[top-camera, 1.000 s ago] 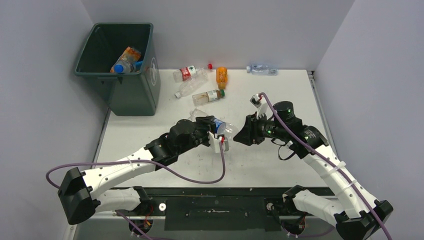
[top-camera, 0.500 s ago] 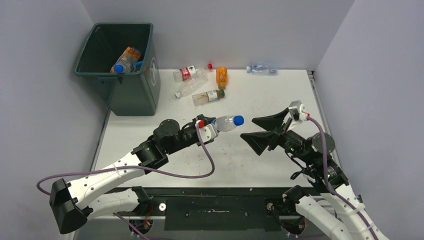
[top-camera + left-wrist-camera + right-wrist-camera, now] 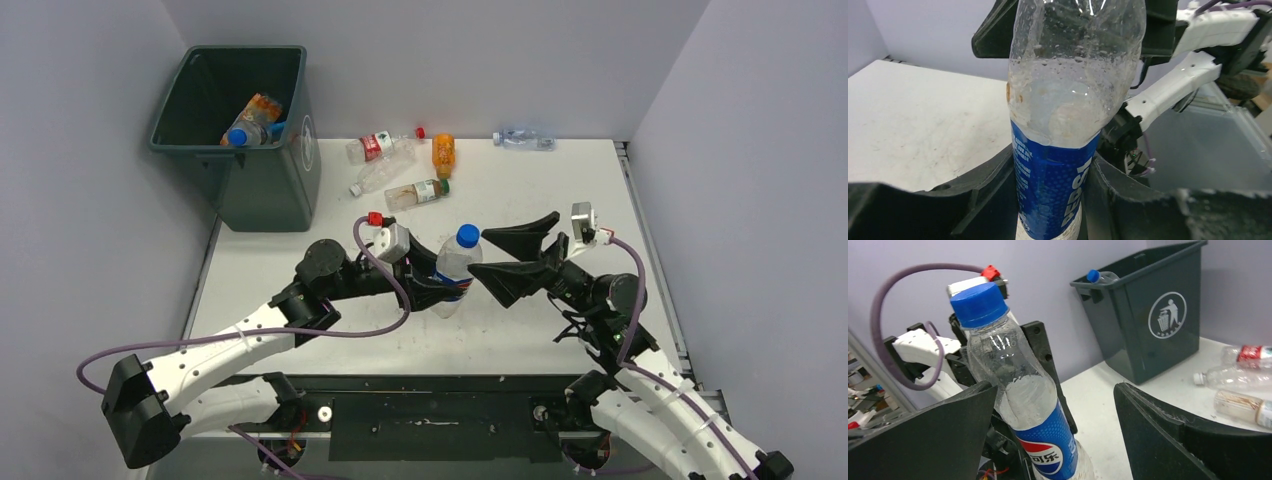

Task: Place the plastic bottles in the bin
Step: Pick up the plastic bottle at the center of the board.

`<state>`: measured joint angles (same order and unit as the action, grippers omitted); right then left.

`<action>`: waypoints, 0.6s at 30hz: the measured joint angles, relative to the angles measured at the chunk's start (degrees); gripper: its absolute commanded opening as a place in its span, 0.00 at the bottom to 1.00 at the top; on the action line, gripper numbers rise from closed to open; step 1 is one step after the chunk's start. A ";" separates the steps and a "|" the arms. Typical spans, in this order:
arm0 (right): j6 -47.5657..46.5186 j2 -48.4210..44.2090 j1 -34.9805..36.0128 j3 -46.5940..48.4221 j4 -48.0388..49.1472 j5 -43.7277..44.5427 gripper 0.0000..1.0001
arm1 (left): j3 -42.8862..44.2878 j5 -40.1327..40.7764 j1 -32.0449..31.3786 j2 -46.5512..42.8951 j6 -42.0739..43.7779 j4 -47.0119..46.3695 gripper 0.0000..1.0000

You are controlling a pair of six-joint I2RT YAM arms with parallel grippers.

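Observation:
A clear plastic bottle (image 3: pixel 456 266) with a blue cap and blue Pepsi label stands upright above the table's middle. My left gripper (image 3: pixel 436 287) is shut on its labelled lower part (image 3: pixel 1053 185). My right gripper (image 3: pixel 482 255) is open just right of the bottle, its wide black fingers (image 3: pixel 1158 430) apart and not touching the bottle (image 3: pixel 1018 390). The dark green bin (image 3: pixel 265 190) stands at the far left on the table's corner, with several bottles (image 3: pixel 250 125) inside. More bottles lie near it: a red-labelled one (image 3: pixel 380 146), an orange one (image 3: pixel 443 155) and a green-capped one (image 3: pixel 418 192).
Another clear bottle (image 3: pixel 381 175) lies beside the bin, and one more (image 3: pixel 525 140) rests at the back wall. Grey walls close the table's back and right side. The right wrist view shows the bin (image 3: pixel 1148 315) with its white sticker and three bottles (image 3: pixel 1235 377) lying to its right.
My right gripper has opened, let go of the Pepsi bottle and risen. The left arm has turned the bottle from lying sideways to upright.

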<state>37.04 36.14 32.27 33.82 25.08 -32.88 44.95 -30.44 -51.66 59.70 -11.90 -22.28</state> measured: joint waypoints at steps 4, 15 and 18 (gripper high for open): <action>0.63 2.78 2.03 0.02 5.51 -0.59 0.93 | -0.87 -4.13 1.66 0.61 -6.14 -5.11 0.33; -4.48 9.84 13.38 0.04 5.75 3.48 0.70 | -1.33 -5.70 2.36 2.16 -11.67 -10.97 0.34; -5.03 9.84 14.19 0.00 5.99 4.50 0.83 | -1.64 -5.40 2.49 2.14 -11.87 -11.26 0.36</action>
<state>32.01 45.98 46.46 33.82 31.07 -28.38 43.31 -35.83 -49.17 61.84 -23.77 -33.54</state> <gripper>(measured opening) 0.722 0.402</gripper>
